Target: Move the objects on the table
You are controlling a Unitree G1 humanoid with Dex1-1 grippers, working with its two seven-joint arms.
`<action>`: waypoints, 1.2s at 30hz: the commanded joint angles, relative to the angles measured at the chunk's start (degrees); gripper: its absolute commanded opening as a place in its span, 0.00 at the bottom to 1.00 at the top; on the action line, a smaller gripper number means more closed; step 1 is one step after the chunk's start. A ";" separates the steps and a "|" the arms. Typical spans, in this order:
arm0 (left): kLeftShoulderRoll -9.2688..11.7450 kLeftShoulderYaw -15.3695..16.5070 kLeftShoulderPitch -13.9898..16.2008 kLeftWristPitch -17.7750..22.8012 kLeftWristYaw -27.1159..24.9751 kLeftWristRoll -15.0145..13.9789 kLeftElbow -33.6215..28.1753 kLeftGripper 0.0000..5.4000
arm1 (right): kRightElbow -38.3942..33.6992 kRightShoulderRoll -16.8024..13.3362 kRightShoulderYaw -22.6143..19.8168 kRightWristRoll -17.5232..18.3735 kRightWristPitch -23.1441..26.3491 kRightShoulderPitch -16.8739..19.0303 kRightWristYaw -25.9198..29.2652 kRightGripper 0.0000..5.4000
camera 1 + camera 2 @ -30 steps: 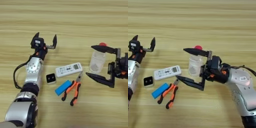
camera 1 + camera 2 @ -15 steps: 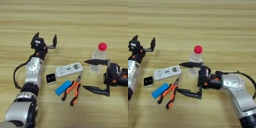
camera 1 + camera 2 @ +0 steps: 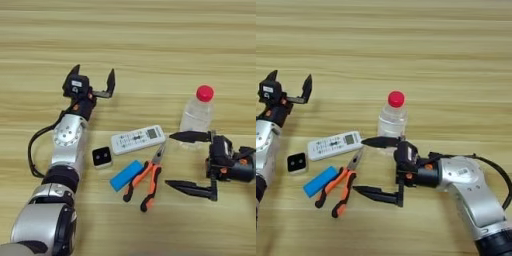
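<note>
Wooden counter (image 3: 150,50) holds everything. Right claw (image 3: 372,167), fingers apart & empty, sits w/ bottle (image 3: 392,120) just behind its upper finger; pliers (image 3: 340,186) just beside its tips, long axis diagonal. Left claw (image 3: 92,80), also apart, is farther off; remote (image 3: 137,139) lies toward the robot from it.

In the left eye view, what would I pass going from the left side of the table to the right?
Left gripper, open → small black cube → flat blue block → orange-black pliers → right gripper, open → clear bottle with red cap. The white remote spans several of these, so I leave it out.
</note>
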 commanded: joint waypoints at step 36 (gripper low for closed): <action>16.33 -16.05 18.21 23.52 -42.27 -5.68 -30.29 1.00 | 7.44 3.95 -0.68 -0.96 -1.90 0.78 -2.10 1.00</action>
